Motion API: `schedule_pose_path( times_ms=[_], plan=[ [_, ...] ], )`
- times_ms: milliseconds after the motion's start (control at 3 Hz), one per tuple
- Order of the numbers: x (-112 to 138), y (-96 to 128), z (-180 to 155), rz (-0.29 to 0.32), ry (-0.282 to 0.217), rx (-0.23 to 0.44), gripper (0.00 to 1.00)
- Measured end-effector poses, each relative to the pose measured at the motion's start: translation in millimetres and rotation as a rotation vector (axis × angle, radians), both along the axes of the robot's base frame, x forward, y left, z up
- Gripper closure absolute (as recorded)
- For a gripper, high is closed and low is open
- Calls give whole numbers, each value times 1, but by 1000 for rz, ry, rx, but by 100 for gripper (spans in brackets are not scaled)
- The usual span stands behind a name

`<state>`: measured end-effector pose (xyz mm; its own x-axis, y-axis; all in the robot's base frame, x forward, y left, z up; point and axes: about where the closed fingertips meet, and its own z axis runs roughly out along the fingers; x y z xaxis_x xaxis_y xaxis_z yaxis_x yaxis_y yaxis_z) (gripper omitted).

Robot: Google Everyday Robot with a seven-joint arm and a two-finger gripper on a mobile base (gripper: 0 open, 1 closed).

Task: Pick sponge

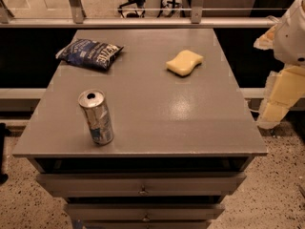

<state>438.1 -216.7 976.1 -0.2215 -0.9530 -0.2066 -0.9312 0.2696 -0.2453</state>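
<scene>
The sponge is a small pale yellow foam pad with a wavy waist. It lies flat on the grey tabletop, towards the back right. My gripper hangs off the right side of the table, beyond its edge, below the white arm. It is apart from the sponge, to the right and nearer the camera, and holds nothing that I can see.
A silver drink can stands upright at the front left. A dark blue chip bag lies at the back left. Drawers are under the tabletop. A railing runs behind the table.
</scene>
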Motion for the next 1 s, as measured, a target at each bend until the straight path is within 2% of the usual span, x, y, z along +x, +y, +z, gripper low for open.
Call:
schedule_pose_path(
  times_ms=[333, 667, 1000],
  plan=[
    [0, 0, 0, 0, 0, 0, 0],
    [15, 3, -4, 25, -23, 30, 0],
    [60, 8, -21, 67, -60, 113, 0]
  ],
)
